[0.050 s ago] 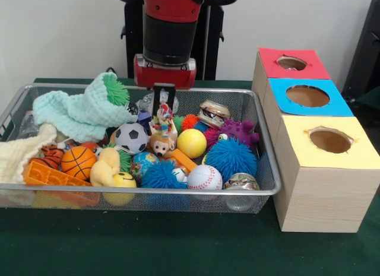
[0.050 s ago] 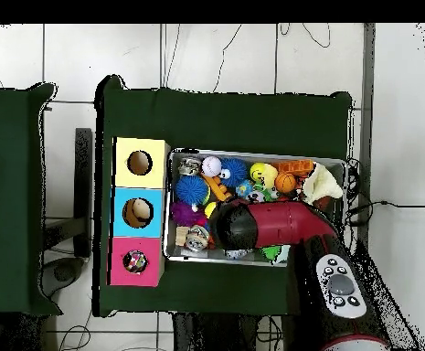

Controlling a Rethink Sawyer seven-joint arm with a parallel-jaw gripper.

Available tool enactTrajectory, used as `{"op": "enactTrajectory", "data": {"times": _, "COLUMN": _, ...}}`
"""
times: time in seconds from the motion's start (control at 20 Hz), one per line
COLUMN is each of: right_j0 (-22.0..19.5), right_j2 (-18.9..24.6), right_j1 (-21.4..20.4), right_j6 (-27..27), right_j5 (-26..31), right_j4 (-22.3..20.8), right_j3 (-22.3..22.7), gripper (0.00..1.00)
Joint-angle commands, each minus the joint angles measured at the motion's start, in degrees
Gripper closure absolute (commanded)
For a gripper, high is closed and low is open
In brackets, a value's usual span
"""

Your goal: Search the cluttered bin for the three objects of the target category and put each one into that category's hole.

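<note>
Crowding the wire bin [image 1: 268, 169] are the toys to be sorted, and which of them belong to the wanted category cannot be told from the views. A small many-coloured toy figure [image 1: 164, 118] is right by the gripper, at its 6 o'clock. A brown plush animal [image 1: 159, 145] lies further along the same line. From the gripper in the front view, the soccer ball [image 1: 131, 137] is at 7 o'clock, the yellow ball [image 1: 191, 143] at 5 o'clock, and the baseball [image 1: 204, 177] beyond that near the front wall. The blue spiky ball [image 1: 230, 157] and purple spiky toy [image 1: 237, 132] sit at 4 o'clock. The basketball [image 1: 78, 162] lies out at 8 o'clock, under a teal knitted cloth [image 1: 74, 113] at 9 o'clock.

The gripper is lowered into the bin's back half; whether it is clamped on anything cannot be told.

Outside the bin at 3 o'clock stands the wooden box [image 1: 320, 199] with its red hole [image 1: 291, 63], blue hole [image 1: 307, 95] and yellow hole [image 1: 330, 140]
</note>
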Motion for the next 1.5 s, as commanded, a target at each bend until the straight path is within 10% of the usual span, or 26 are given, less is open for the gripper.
{"op": "enactTrajectory", "data": {"times": 0.05, "right_j0": 2.13, "right_j2": -2.85, "right_j1": -7.12, "right_j6": 8.13, "right_j5": 7.09, "right_j4": 3.75, "right_j3": 10.33, "gripper": 1.0}}
{"op": "enactTrajectory", "data": {"times": 1.5, "right_j0": 14.77, "right_j2": -11.48, "right_j1": -2.41, "right_j6": 16.0, "right_j5": -5.38, "right_j4": 15.92, "right_j3": 18.05, "gripper": 1.0}}
